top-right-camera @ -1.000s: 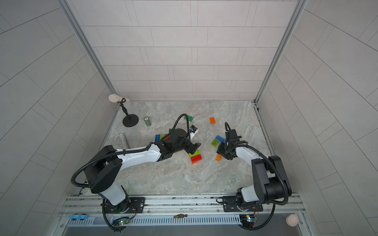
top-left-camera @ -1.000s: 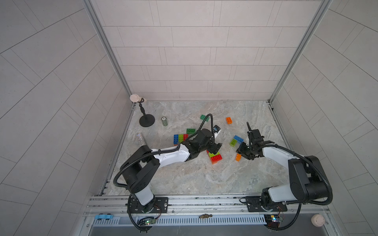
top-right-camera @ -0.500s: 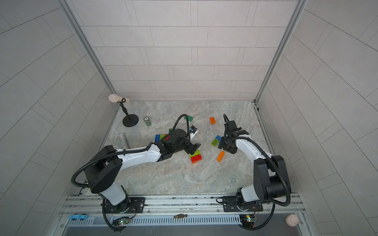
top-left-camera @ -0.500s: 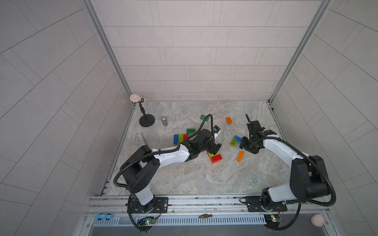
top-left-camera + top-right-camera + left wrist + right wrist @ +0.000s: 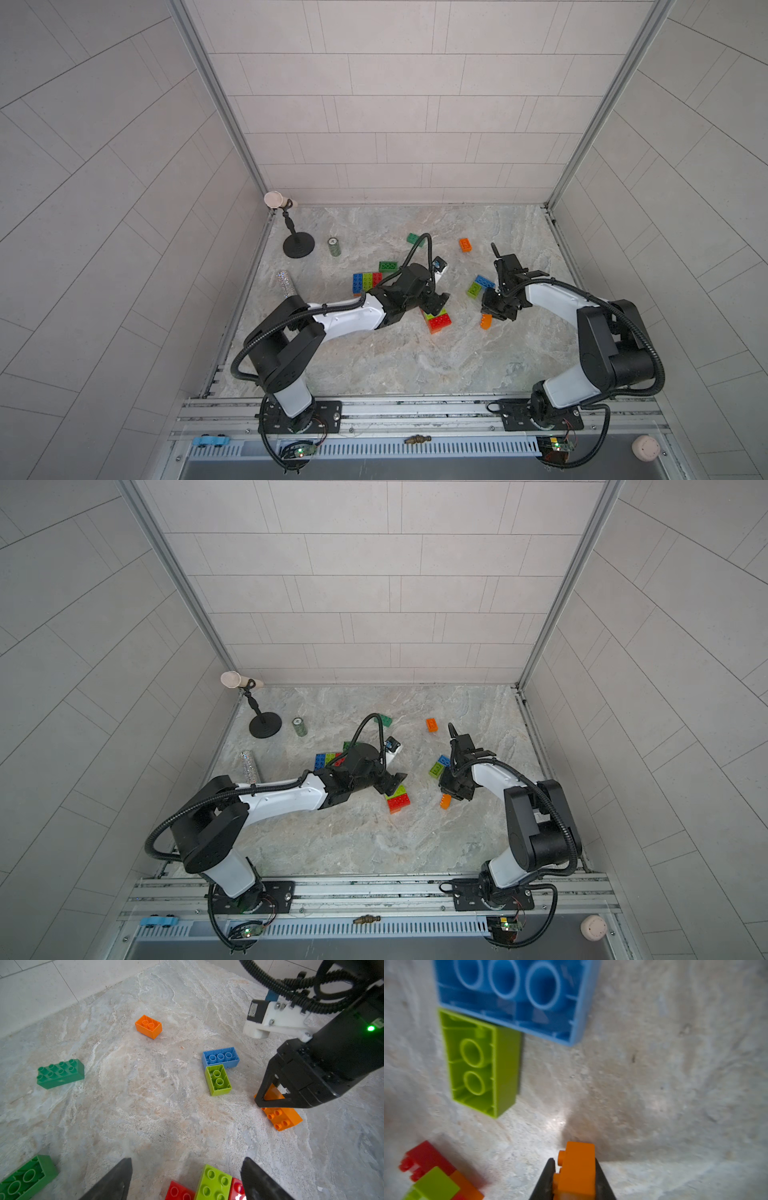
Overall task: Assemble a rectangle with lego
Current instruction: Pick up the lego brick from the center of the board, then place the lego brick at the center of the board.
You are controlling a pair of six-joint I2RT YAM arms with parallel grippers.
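Lego bricks lie spread over the marble bench. In a top view we see a blue-lime-red row at nine o'clock of the left hand, which gapes wide above a lime-and-red stack. At three o'clock of that stack the right hand is clamped on an orange brick; we think it touches the bench, though the wrist view is blurred. A blue-and-lime pair sits at eleven o'clock of it.

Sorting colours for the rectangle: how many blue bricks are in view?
2. One blue brick lies beside the lime brick near the right claw; a second blue brick ends the row by the left arm. More may hide under that arm.
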